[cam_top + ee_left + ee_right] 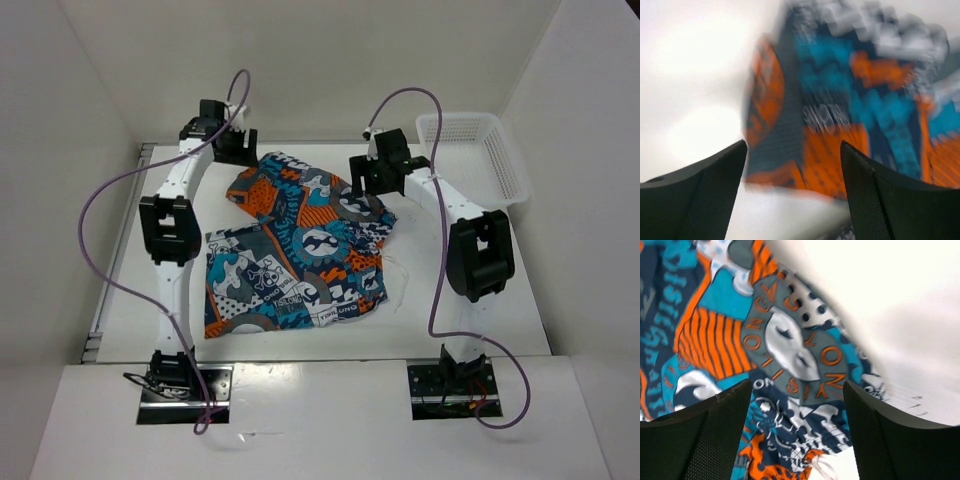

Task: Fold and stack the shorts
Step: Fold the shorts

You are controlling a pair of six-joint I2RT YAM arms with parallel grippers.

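Teal-orange shorts [300,250] lie rumpled, unfolded. Left gripper [240,150] at their 11 o'clock, right gripper [368,180] at 1, both spread wide, empty; pinch far corners evenly before folding.

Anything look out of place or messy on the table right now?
The shorts lie crumpled and skewed mid-table, one part folded over unevenly, with a white drawstring trailing off their right edge. The white basket looks fine.

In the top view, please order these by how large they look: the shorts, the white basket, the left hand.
1. shorts, clearly largest
2. white basket
3. left hand, smallest, though raised nearer the camera
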